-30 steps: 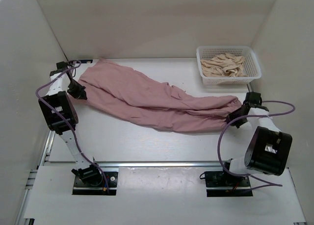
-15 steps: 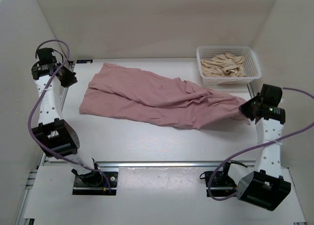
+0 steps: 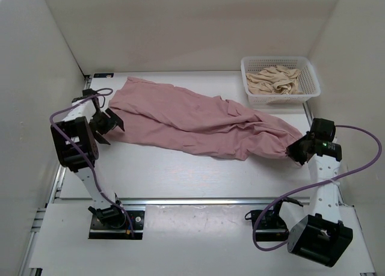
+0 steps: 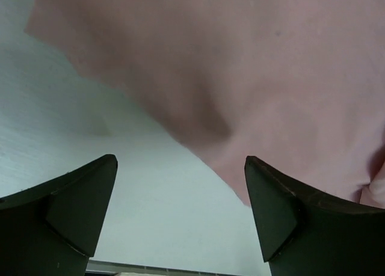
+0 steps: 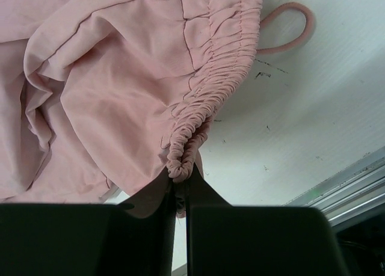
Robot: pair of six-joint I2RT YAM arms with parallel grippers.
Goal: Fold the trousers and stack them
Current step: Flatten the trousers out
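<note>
One right gripper tight on trousers

Trousers sprawl diagonally across the table, so the near strip is the open lane. A basket blocks the far-right corner.

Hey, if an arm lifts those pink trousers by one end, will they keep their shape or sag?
Probably sag: the trousers lie thin and wrinkled, bunched into folds by the right gripper, shut on their gathered band. Likely light, since that small pinch holds the cloth. Pushed, they would probably crumple rather than slide.
</note>
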